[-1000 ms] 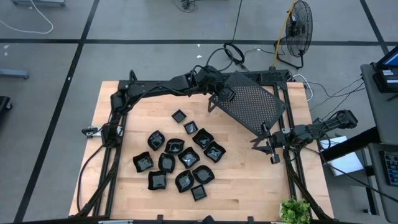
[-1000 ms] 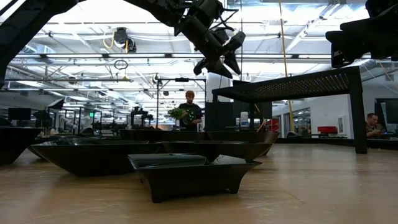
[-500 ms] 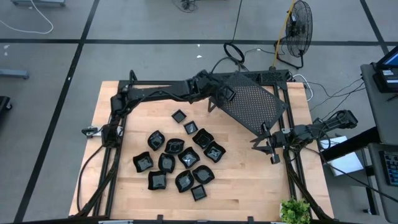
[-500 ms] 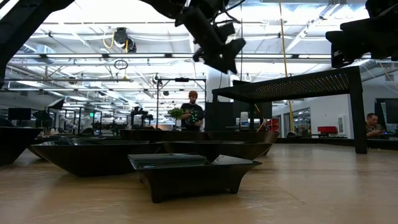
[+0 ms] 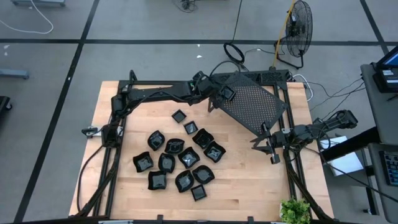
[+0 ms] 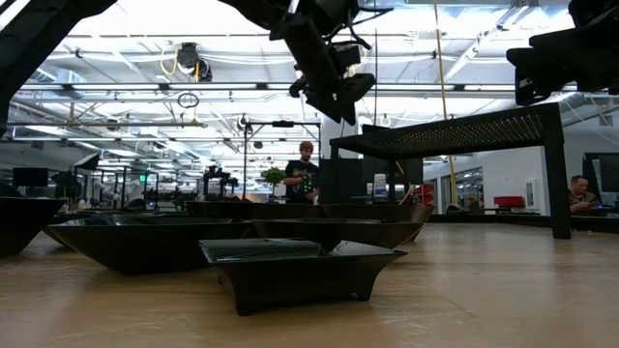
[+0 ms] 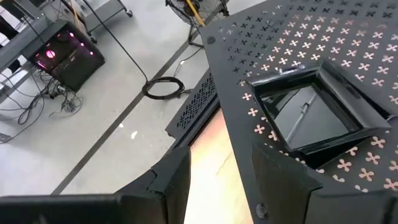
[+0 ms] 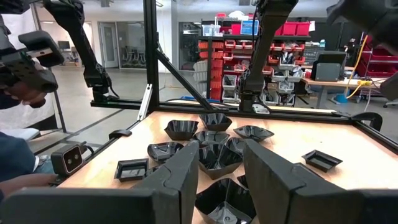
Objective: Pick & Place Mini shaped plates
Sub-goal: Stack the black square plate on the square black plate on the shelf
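The rack (image 5: pixel 252 107) stands at the table's (image 5: pixel 106 112) far right, reaching toward the right edge. 1 mini plate (image 5: pixel 227 94) sits on the rack's far left corner. The left gripper (image 5: pixel 205 87) hangs just left of that plate, above the table's far edge, jaws apart and empty. The other mini plates (image 5: pixel 180 158) cluster on the table's middle, left of the rack and nearer the front. The right gripper (image 5: pixel 266 144) waits off the rack's near right corner.

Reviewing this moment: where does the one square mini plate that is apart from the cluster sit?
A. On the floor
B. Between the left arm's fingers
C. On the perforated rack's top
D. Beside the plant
C: the left wrist view shows the square mini plate resting on the perforated rack, clear of the left arm's fingers.
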`<state>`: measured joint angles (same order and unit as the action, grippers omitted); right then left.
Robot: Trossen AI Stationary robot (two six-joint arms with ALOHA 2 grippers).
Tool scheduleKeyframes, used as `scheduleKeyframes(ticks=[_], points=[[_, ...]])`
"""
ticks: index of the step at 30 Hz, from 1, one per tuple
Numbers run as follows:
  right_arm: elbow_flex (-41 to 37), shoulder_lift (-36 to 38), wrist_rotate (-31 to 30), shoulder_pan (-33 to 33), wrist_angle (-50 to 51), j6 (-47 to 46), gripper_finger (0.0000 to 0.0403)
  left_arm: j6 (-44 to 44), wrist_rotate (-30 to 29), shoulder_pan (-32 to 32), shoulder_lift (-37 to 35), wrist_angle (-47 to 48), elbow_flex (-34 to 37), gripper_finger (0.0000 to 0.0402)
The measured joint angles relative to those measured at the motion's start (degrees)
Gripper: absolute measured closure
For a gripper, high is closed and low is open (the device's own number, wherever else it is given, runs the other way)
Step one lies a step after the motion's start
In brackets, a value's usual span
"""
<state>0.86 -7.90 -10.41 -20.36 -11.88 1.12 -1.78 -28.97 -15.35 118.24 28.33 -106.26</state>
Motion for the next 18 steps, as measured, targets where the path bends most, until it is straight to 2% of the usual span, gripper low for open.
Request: scheduleKeyframes(ticks=[9, 18], points=[[0.0, 0.0, 0.0, 0.0, 0.0, 0.0, 0.0289, -2.9, 0.6, -0.8, 0.0, 0.1, 0.0, 0.0227], [0.0, 0.0, 0.0, 0.0, 0.0, 0.0, 0.0289, -4.6, 8.0, -1.0, 0.0, -1.0, 0.0, 0.0227]])
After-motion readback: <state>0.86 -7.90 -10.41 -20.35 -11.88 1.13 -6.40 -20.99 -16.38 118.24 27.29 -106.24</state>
